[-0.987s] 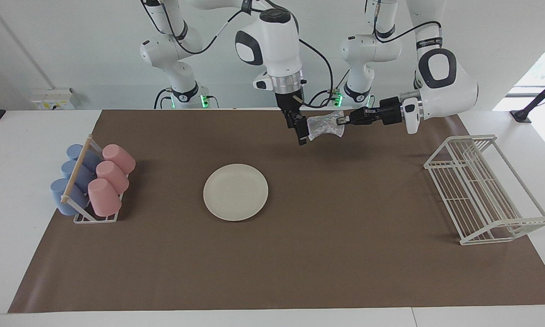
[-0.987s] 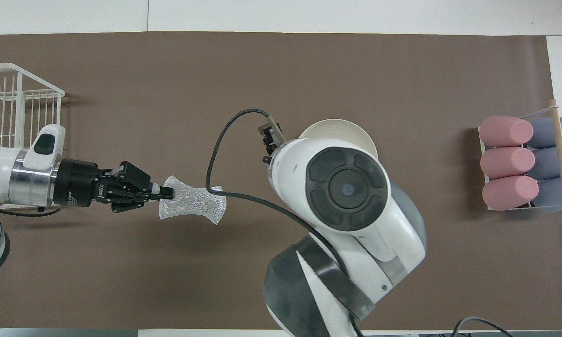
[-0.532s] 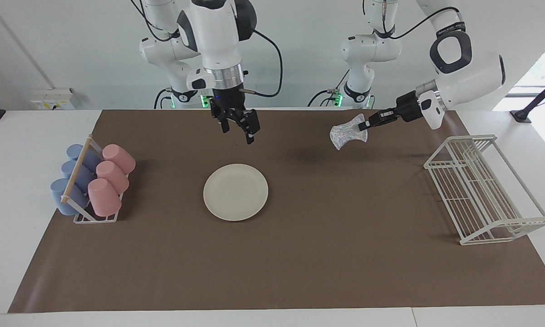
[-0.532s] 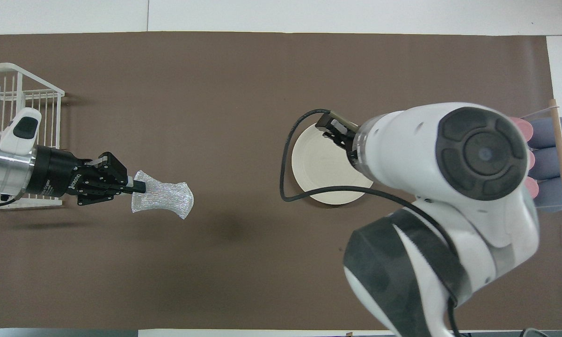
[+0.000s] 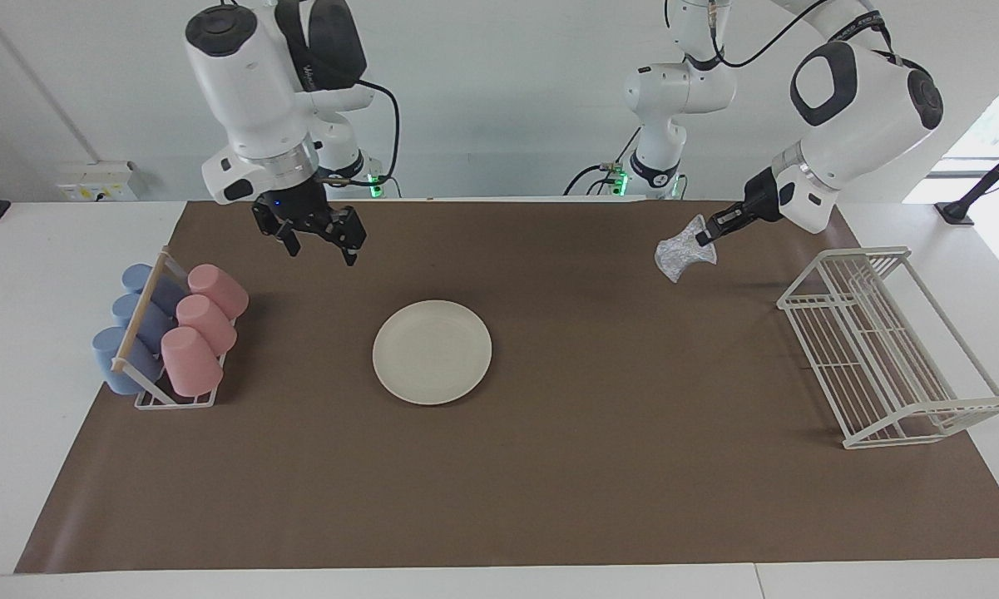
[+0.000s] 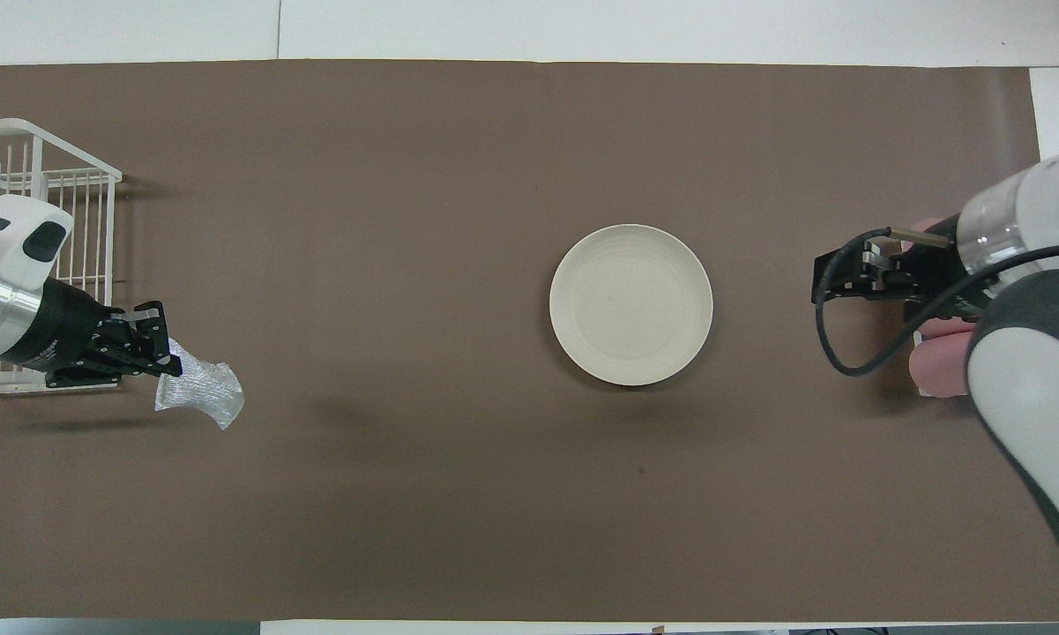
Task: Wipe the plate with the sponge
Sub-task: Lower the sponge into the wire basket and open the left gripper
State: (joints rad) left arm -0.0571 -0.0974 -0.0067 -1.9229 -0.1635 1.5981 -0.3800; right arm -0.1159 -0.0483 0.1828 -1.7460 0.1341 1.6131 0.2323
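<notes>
Plate (image 5: 432,352) (image 6: 630,304) lies flat on brown mat (image 5: 549,466) (image 6: 406,494) at mid desk, bare, nothing touching it. Sponge (image 5: 680,252) (image 6: 198,394) hangs in air, pinched at 1 end by left pincer (image 5: 704,237) (image 6: 164,363), over mat beside white wire rack (image 5: 886,349) (image 6: 26,203) at left arm's end. Right pincer (image 5: 320,241) (image 6: 822,280) empty, fingers spread wide, raised over mat between plate and cup rack (image 5: 166,337) holding 3 pink and 3 blue cups at right arm's end.
</notes>
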